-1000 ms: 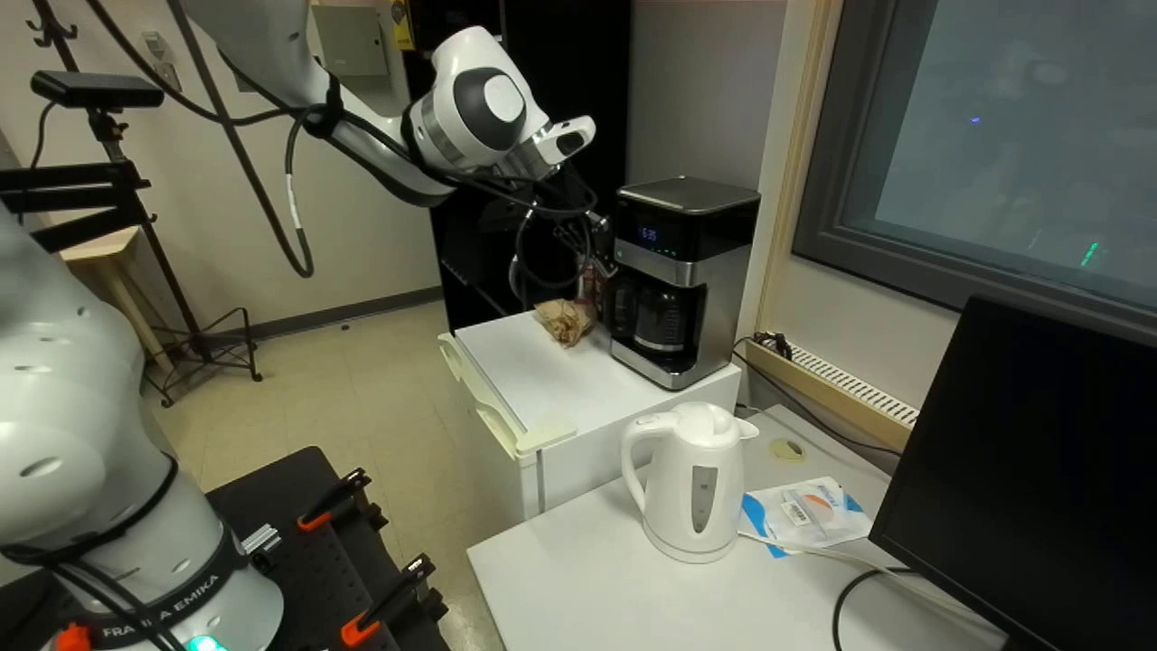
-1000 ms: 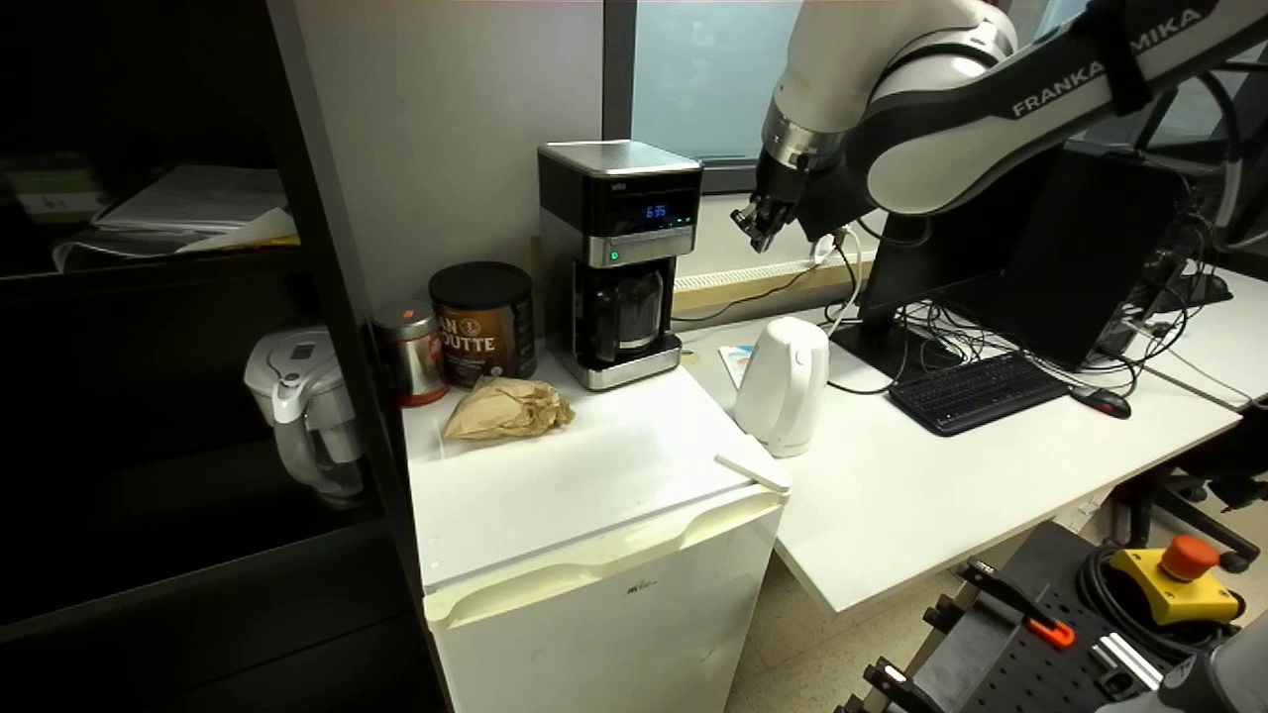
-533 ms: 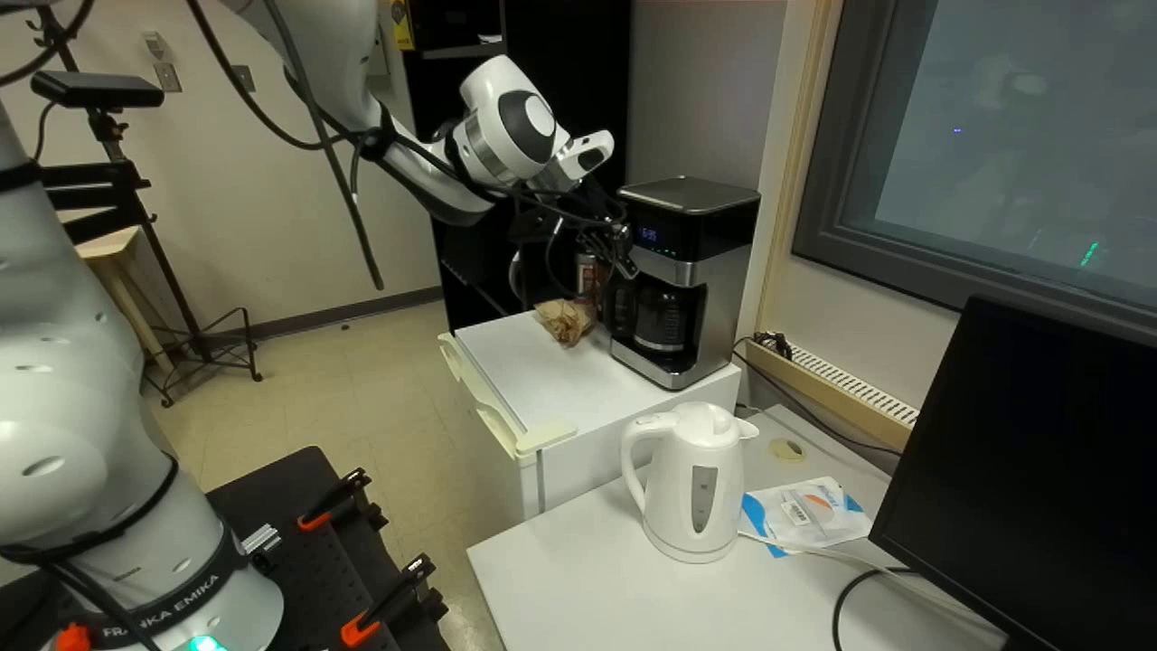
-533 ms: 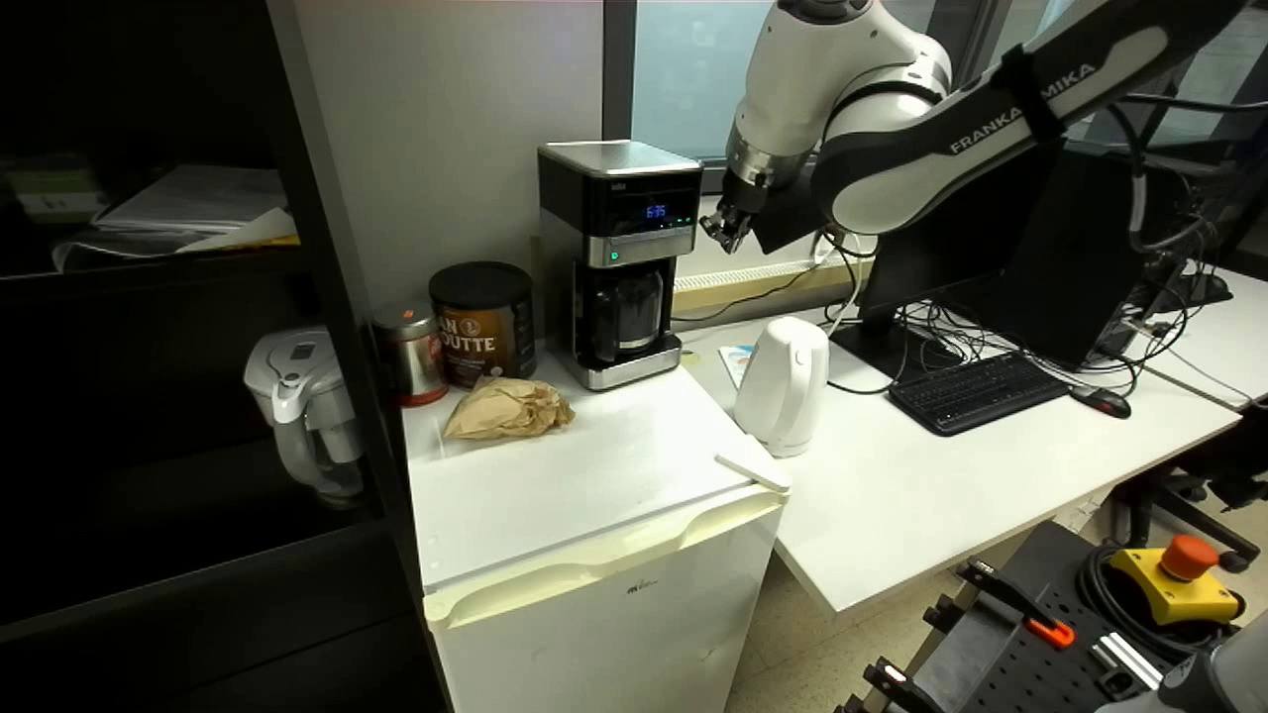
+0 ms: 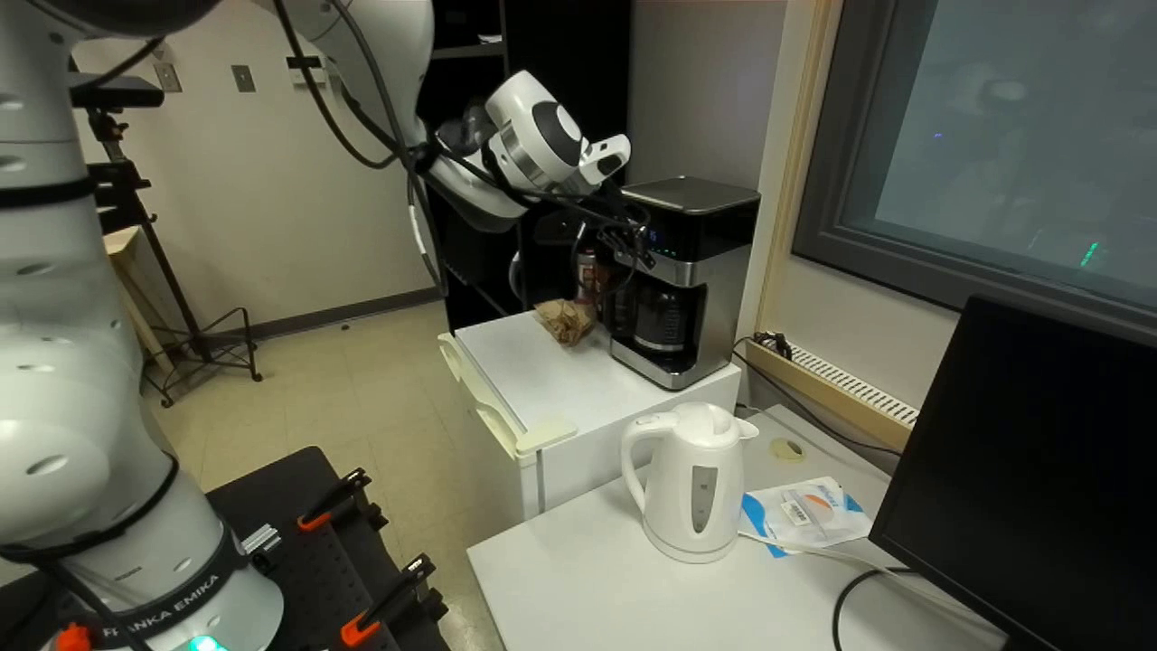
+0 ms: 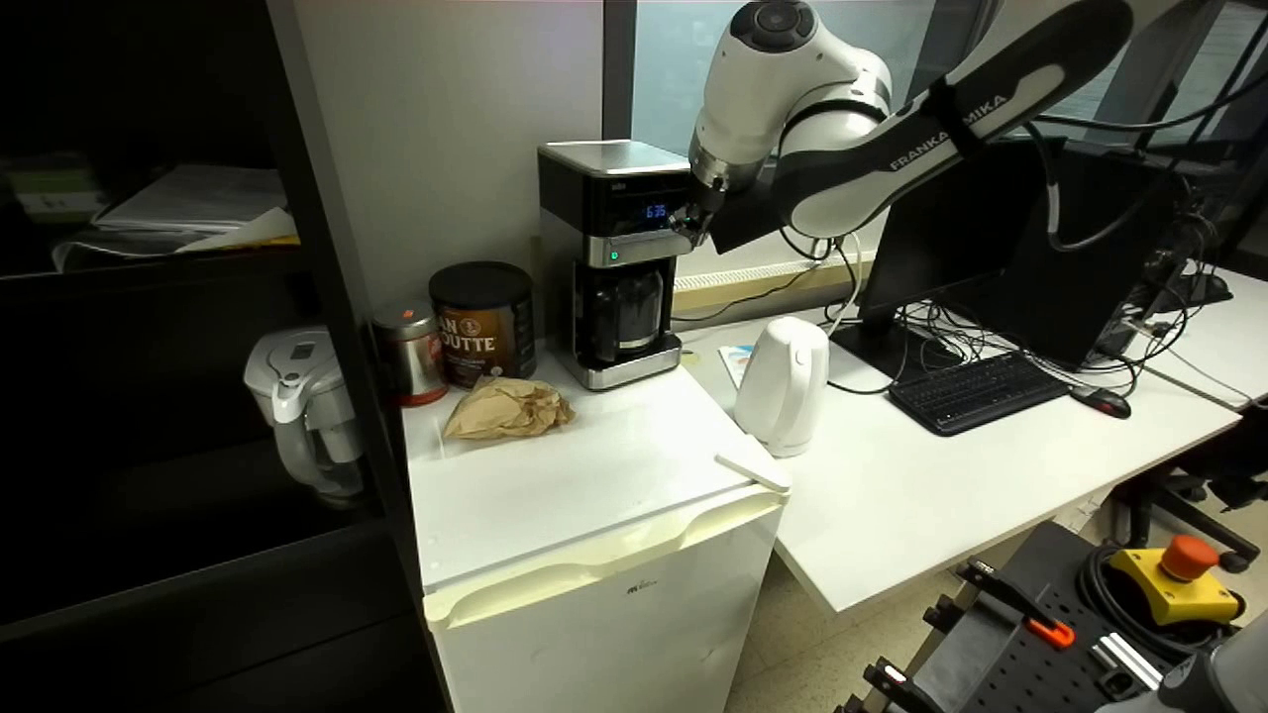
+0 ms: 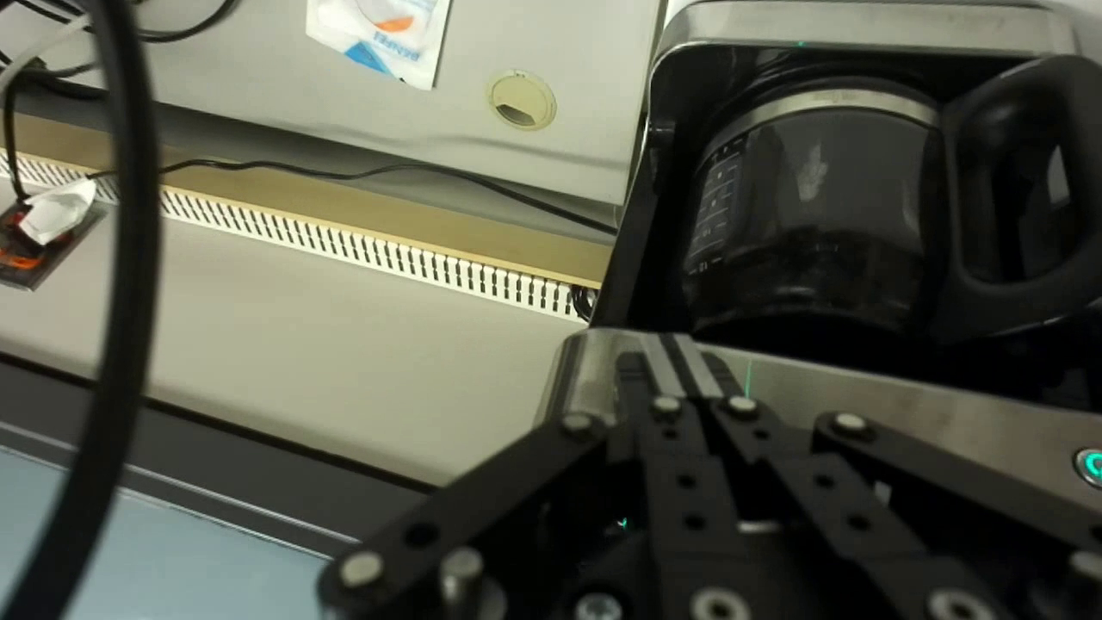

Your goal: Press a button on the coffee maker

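The coffee maker is black and silver with a greyish flat top and stands on the small white fridge. It shows in both exterior views and fills the right of the wrist view. Its lit blue display and a green-ringed button face front. That button also shows at the right edge of the wrist view. My gripper is shut with nothing between its fingers. In an exterior view the gripper is at the front panel's right end; I cannot tell whether it touches.
A white kettle stands on the desk beside the fridge. A paper bag, a coffee can and a metal tin sit on the fridge. A monitor stands on the desk.
My arm has moved towards the coffee maker and slightly lower. The gripper has gone from beside the machine to over the right end of its front panel.
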